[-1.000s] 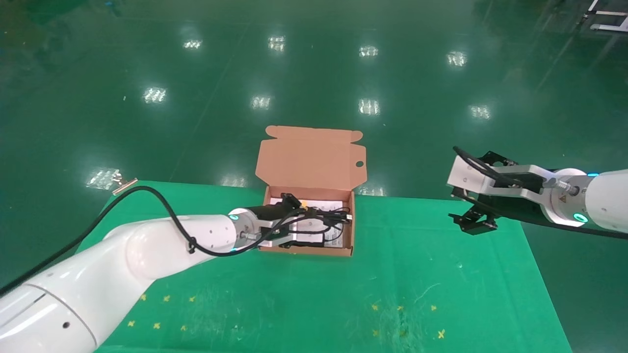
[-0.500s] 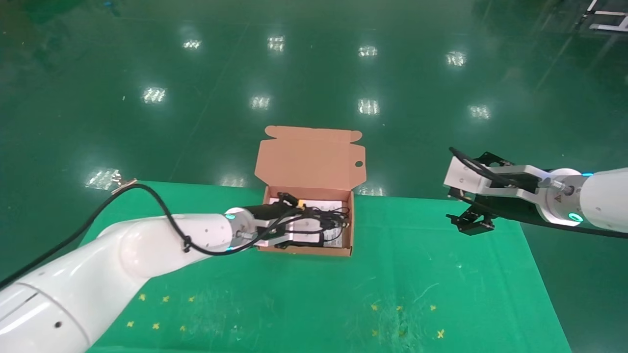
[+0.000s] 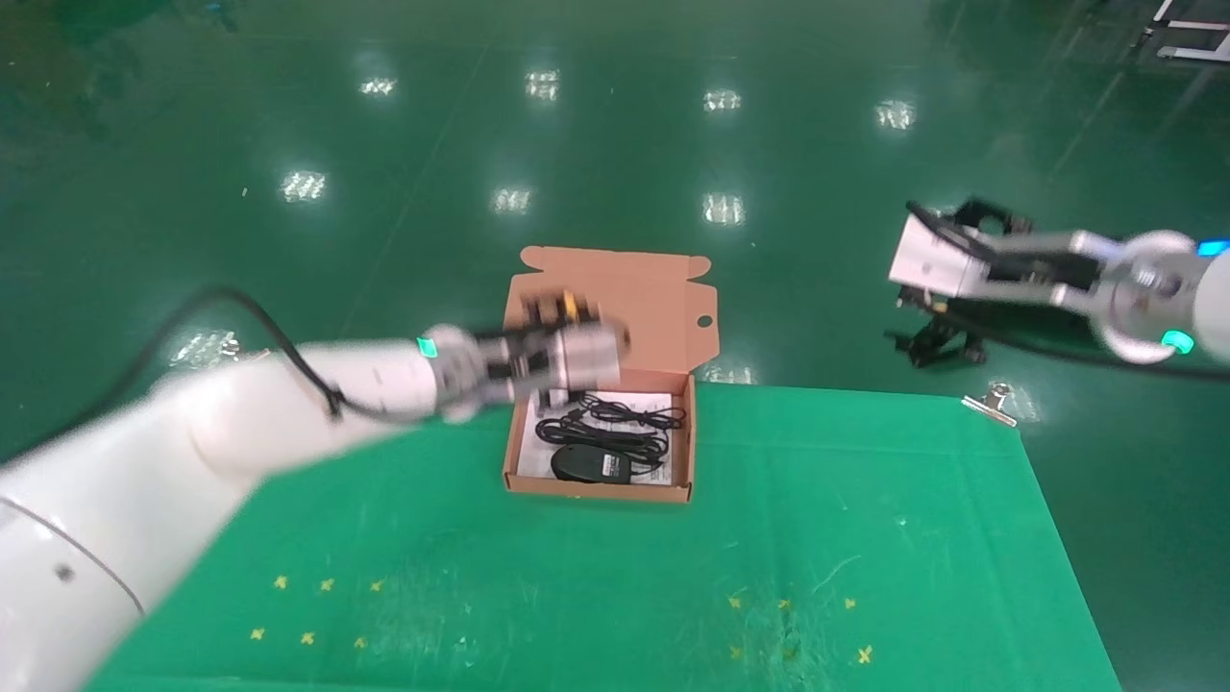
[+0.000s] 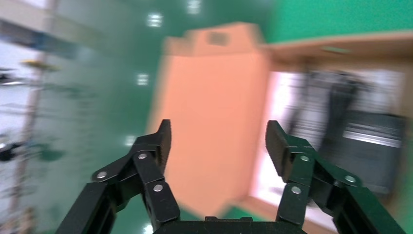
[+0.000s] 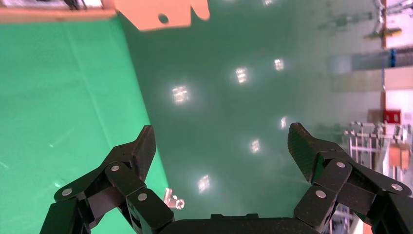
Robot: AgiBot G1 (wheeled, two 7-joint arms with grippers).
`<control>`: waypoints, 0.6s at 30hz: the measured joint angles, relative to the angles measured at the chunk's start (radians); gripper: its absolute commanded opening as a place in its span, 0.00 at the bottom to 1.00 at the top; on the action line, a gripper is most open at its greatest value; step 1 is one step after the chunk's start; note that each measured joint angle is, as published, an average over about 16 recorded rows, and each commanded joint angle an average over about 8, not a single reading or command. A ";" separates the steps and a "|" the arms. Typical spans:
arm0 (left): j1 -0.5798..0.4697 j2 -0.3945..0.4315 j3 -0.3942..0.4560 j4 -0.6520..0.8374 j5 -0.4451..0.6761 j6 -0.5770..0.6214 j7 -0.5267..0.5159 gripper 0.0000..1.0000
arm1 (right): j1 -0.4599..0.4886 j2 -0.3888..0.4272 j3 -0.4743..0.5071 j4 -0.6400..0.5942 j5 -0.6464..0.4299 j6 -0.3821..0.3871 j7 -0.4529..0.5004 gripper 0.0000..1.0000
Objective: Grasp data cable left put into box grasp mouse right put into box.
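Observation:
The salmon-orange box [image 3: 596,491] stands open at the table's far middle, its lid [image 3: 615,308] upright. Inside, on the white lining, the black mouse [image 3: 588,464] lies near the front wall. The data cable [image 3: 620,421] lies in a loose black tangle behind the mouse, mixed with the mouse's cord. My left gripper [image 3: 586,358] hovers over the box's far left corner in front of the lid; in the left wrist view it [image 4: 217,141] is open and empty, with the lid [image 4: 214,97] ahead. My right gripper [image 3: 937,338] hangs open and empty in the air off the table's far right edge.
Green cloth [image 3: 769,538] covers the table, with small yellow crosses [image 3: 788,604] near the front. A metal clip [image 3: 990,402] holds the far right corner, also seen in the right wrist view [image 5: 173,200]. Shiny green floor lies beyond.
My left gripper has lifted out of the box and back toward the lid, leaving the cable lying inside. My right gripper has risen and moved farther from the table.

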 measured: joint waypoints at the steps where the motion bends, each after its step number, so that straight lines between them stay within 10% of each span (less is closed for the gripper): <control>1: -0.007 -0.002 -0.004 -0.001 -0.004 -0.002 -0.003 1.00 | 0.005 0.000 0.003 0.001 0.003 -0.004 -0.006 1.00; 18: 0.060 -0.148 -0.161 -0.126 -0.213 0.187 -0.061 1.00 | -0.166 0.010 0.281 -0.005 0.249 -0.194 -0.160 1.00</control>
